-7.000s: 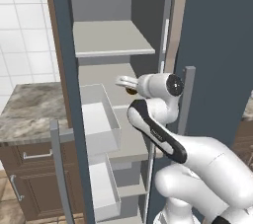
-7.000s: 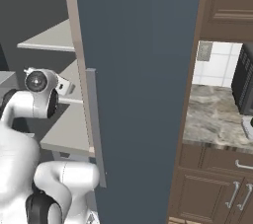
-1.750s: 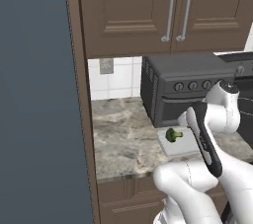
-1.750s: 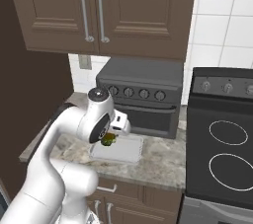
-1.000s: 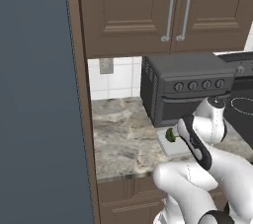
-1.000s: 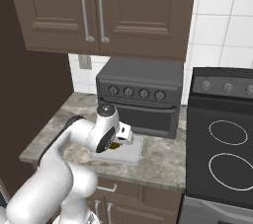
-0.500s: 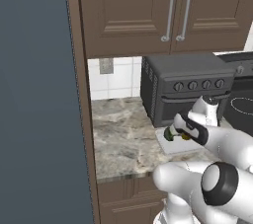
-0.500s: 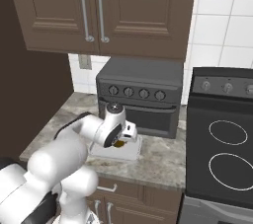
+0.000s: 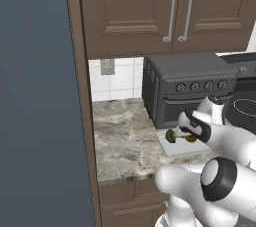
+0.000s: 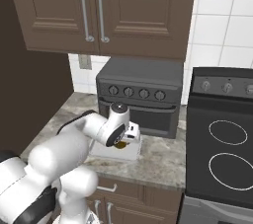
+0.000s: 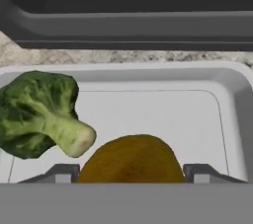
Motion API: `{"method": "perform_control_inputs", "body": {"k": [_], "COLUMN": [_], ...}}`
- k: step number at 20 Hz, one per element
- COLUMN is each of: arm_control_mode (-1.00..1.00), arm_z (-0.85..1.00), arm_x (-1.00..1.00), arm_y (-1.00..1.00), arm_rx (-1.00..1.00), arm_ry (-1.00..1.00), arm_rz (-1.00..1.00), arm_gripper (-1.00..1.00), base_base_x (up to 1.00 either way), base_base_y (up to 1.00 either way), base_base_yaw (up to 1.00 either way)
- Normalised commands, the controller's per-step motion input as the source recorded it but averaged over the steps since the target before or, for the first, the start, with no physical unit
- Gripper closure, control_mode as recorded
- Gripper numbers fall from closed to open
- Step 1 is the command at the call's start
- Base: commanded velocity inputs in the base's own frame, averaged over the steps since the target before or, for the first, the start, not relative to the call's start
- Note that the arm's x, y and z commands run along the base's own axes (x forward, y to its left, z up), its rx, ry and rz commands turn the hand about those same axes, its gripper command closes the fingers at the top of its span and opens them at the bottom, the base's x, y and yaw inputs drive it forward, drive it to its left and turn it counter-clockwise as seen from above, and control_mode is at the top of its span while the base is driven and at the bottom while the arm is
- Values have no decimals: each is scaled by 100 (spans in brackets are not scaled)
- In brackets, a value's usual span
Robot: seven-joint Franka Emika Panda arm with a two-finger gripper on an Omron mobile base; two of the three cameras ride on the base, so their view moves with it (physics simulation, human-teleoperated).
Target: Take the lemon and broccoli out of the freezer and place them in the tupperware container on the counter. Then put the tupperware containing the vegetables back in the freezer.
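Note:
The tupperware container lies on the counter, in front of a dark oven. Inside it, the dark green broccoli rests on the left. The yellow-orange lemon sits low over the tray floor between my fingertips, with no gap showing on either side. My gripper reaches down into the tray, beside the broccoli. From the right base view the gripper hangs over the tray. The freezer is the dark blue-grey wall on the left.
A dark toaster oven stands right behind the tray. A black stove adjoins the counter on the right. Brown upper cabinets hang overhead. Bare counter lies between the tray and the freezer.
Over the last second the arm barely moved and kept the hand with the lemon low in the tray beside the broccoli. Seven seconds ago the base faced the open freezer.

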Motion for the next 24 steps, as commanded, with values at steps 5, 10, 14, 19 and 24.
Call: {"method": "perform_control_inputs", "body": {"k": [5, 10, 14, 19, 24], "arm_control_mode": [-100, -100, -100, -100, -100], "arm_z": [24, 58, 42, -2, -19], "arm_x": [-24, -19, 0, 1, 2], "arm_y": [0, -5, -40, -63, -38], "arm_rx": [0, 0, 0, 0, 0], "arm_ry": [-2, -3, 0, 0, 0], "arm_rz": [0, 0, 0, 0, 0], "arm_gripper": [-100, -100, -100, -100, -100], "base_base_x": [0, 0, 0, 0, 0], "base_base_y": [0, 0, 0, 0, 0], "base_base_yaw": [0, 0, 0, 0, 0]}}
